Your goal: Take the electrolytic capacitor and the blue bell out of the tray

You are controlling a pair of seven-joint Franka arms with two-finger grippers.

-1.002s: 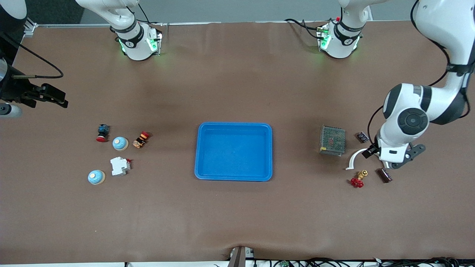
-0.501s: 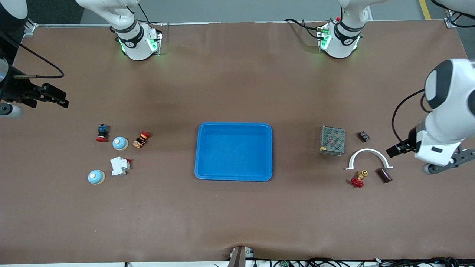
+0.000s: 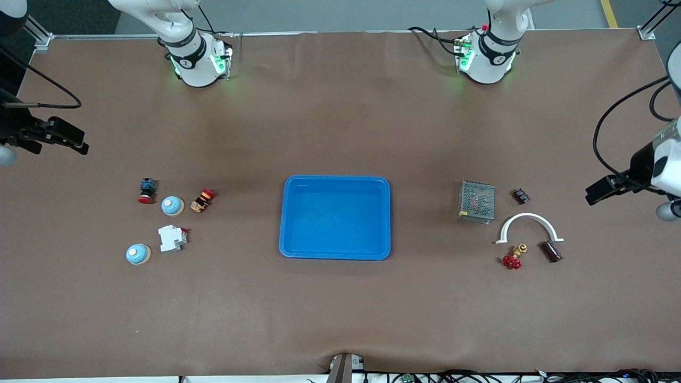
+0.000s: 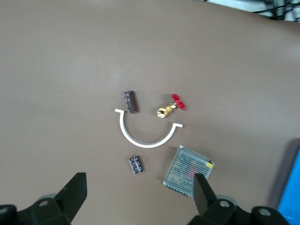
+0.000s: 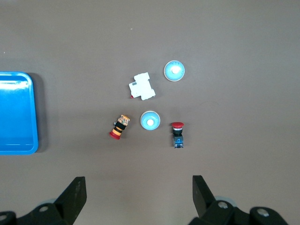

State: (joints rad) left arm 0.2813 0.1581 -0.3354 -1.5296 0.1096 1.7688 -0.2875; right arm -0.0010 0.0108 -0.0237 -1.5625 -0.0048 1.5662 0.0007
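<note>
Front view: the blue tray (image 3: 335, 217) sits mid-table with nothing in it — both parts already lie outside.

The dark capacitor (image 3: 551, 251) lies on its side toward the left arm's end, just beside a white arch (image 3: 529, 226) and near a red-handled valve (image 3: 513, 258); it looks light, stiff and smooth, likely to roll, so a hold across its barrel suits best. Two blue bells (image 3: 172, 205) (image 3: 138, 254) sit toward the right arm's end beside a white block (image 3: 172, 238) — domed and probably slippery, best pinched low at the rim. The left gripper (image 4: 138, 194) hangs high over the capacitor group, jaws spread wide and holding nothing; the right gripper (image 5: 139, 197) waits likewise over the bells.
</note>
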